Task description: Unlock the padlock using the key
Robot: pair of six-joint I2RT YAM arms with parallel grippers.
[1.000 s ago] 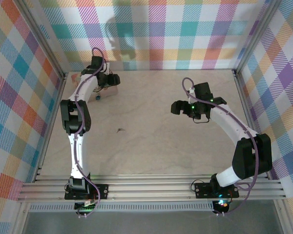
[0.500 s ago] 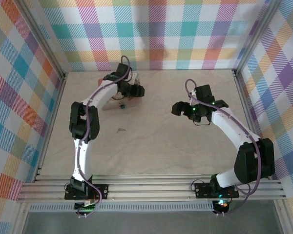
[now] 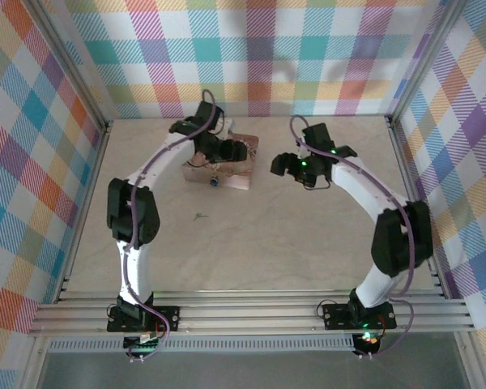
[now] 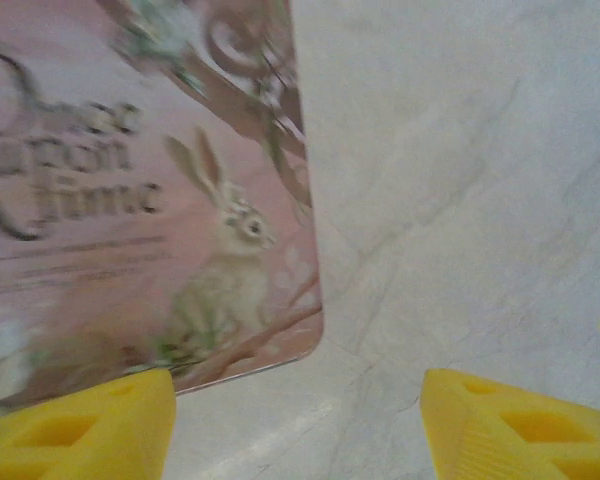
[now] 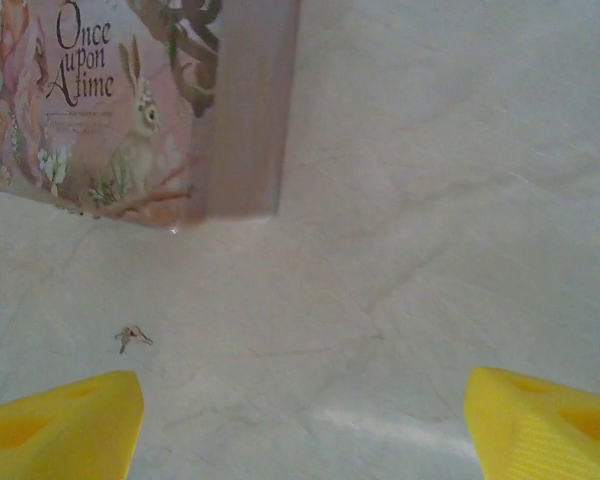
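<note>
Nearest me, the key, a thin dark metal sliver, lies loose on the pale, marbled counter. I judge grasping the box is the step in hand. Farther out, the padlock, small and blue, sits at the near edge of the glossy pink box. The left tool hovers released over the box's corner, and the right tool hovers released beside the box.

Box: pink, printed with a pale rabbit, brown branches and dark lettering.
Padlock: blue.
Key: dark grey.
Table: pale beige, faintly marbled.
Walls: plaid of pink, teal, yellow, orange and purple on white.
Arms: white, black joints.
Cables: purple.
Fingers: yellow.
</note>
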